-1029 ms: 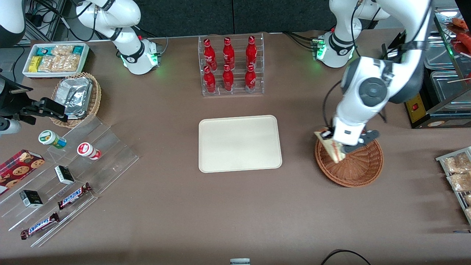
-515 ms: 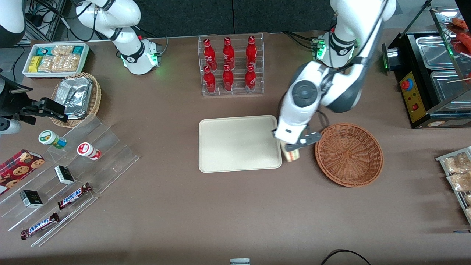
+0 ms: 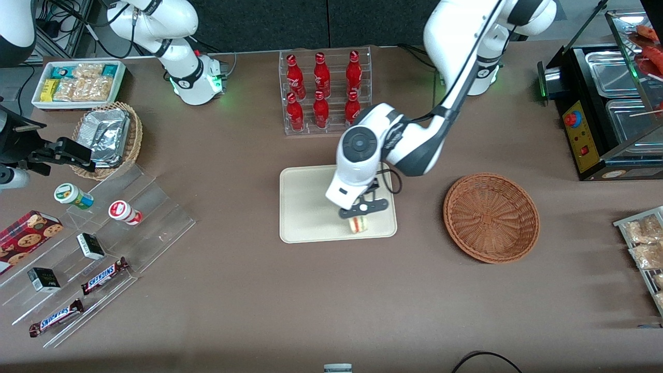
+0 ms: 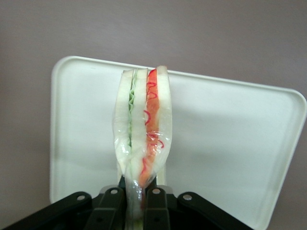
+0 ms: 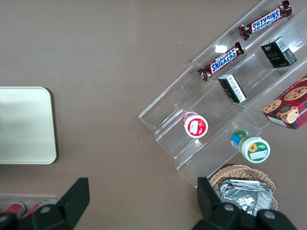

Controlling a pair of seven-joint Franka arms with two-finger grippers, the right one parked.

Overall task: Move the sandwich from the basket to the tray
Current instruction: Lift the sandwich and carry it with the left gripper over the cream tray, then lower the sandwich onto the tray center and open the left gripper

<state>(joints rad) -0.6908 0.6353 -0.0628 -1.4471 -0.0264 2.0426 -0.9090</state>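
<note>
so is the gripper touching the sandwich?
Touching. In the left wrist view the gripper is shut on the sandwich's wrapped lower end, holding it edge-up over the tray.

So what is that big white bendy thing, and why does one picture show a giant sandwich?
That white thing is a robot arm. One camera looks at the whole table. Another camera rides on the arm's wrist, so the sandwich looks huge there. At the arm's end is the gripper, two fingers pinching the wrapped sandwich above the cream tray. The brown basket beside the tray has nothing in it. Red bottles stand in a clear rack, farther from the table camera than the tray.
</note>
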